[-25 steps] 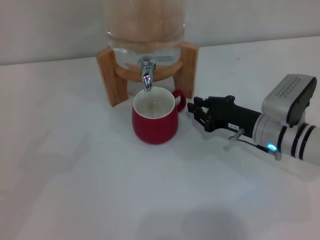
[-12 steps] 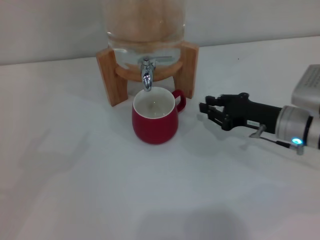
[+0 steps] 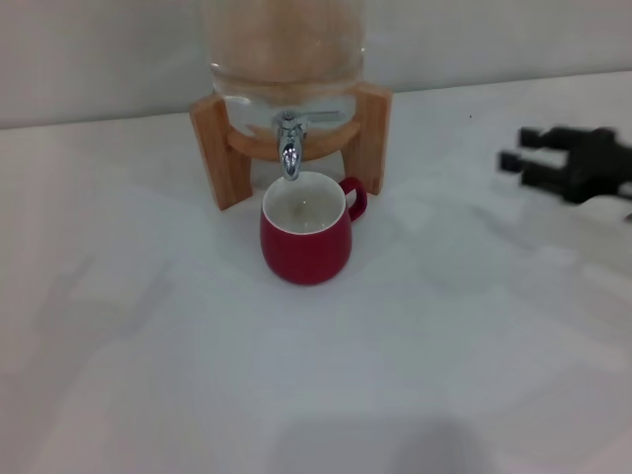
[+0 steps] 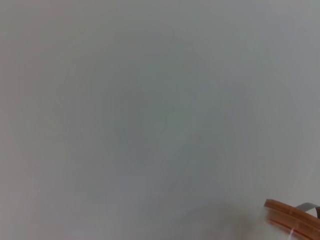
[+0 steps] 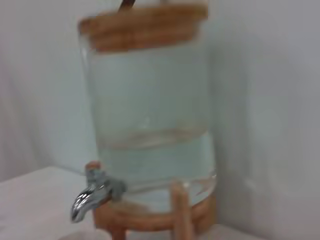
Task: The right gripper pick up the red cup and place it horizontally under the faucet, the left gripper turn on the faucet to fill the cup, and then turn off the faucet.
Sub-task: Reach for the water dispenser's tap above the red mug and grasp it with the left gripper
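The red cup (image 3: 306, 239) stands upright on the white table (image 3: 148, 375), mouth up, directly below the faucet (image 3: 288, 148) of the glass dispenser (image 3: 286, 59) on its wooden stand (image 3: 212, 148). Its long axis is vertical and its handle points toward the robot's right and slightly back. The right gripper (image 3: 523, 158) sits well apart at the right edge, fingers parted, holding nothing. The left gripper is not in view. Risks, as judged: the spout hangs over the cup's rear rim, so flow could strike the rim and splash; a lever push by the left gripper could shift the stand or nudge the cup off line.
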{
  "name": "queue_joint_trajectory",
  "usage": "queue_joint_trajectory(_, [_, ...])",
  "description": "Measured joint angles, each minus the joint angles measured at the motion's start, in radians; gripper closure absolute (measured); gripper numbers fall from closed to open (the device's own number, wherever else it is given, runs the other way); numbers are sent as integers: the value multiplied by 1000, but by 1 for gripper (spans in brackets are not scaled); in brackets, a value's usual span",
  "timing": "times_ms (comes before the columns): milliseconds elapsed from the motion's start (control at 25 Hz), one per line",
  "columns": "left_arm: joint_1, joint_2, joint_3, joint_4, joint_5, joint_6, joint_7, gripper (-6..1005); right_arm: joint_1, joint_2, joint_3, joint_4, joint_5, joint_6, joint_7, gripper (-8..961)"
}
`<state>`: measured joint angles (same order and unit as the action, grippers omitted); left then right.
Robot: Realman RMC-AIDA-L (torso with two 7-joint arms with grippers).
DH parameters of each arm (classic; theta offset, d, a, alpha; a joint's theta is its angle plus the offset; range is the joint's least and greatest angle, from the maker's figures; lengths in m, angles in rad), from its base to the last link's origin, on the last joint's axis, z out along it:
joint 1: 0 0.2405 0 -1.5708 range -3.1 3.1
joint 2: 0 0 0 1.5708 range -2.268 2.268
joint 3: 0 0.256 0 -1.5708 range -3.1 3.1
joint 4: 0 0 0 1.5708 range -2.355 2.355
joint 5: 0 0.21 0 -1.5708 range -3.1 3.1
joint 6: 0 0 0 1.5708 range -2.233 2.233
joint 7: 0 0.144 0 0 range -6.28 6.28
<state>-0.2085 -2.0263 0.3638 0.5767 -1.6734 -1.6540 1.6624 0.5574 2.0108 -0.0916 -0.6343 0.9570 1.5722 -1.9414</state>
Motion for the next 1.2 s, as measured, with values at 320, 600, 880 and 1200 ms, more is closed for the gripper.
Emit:
queue_joint_trajectory(320, [1, 2, 5, 0, 3, -5, -3, 124, -55, -3, -127, -138, 113, 40, 82, 477])
queue_joint_trajectory(600, [-17, 2, 76, 140, 136, -15, -189, 132, -58, -1, -125, -140, 116, 36, 79, 480])
queue_joint_trajectory(880, [-42, -12, 297, 583, 337, -40, -578, 141, -63, -1, -129, -132, 137, 17, 56, 480])
queue_joint_trajectory(1200, [-157, -1, 465, 959, 555, -137, -901, 152, -73, 2, -129, -106, 140, 4, 18, 481])
